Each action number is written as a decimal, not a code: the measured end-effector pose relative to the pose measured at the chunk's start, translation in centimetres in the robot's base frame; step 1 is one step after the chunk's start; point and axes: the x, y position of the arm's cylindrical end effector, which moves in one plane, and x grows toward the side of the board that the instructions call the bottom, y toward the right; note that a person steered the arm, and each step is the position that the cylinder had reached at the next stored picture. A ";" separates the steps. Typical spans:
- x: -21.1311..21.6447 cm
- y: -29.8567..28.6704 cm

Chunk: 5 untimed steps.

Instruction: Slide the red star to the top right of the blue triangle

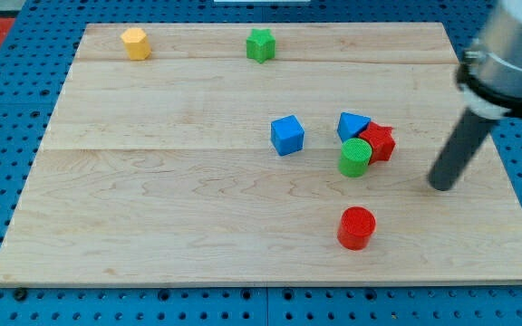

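The red star (380, 142) lies on the wooden board, right of centre. It touches the blue triangle (351, 124) on that triangle's lower right side. A green cylinder (355, 157) sits against both, just below the triangle and left of the star. My tip (441, 186) rests on the board to the right of the red star and a little lower, apart from it by a clear gap. The dark rod slants up toward the view's top right.
A blue cube (287, 135) lies left of the cluster. A red cylinder (356, 227) sits below it near the bottom edge. A green star (260, 44) and a yellow hexagon (135, 43) lie along the top edge. The board (152, 208) rests on a blue pegboard.
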 end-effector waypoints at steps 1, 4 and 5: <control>-0.5 -3.6; -10.6 -1.9; -7.2 -2.4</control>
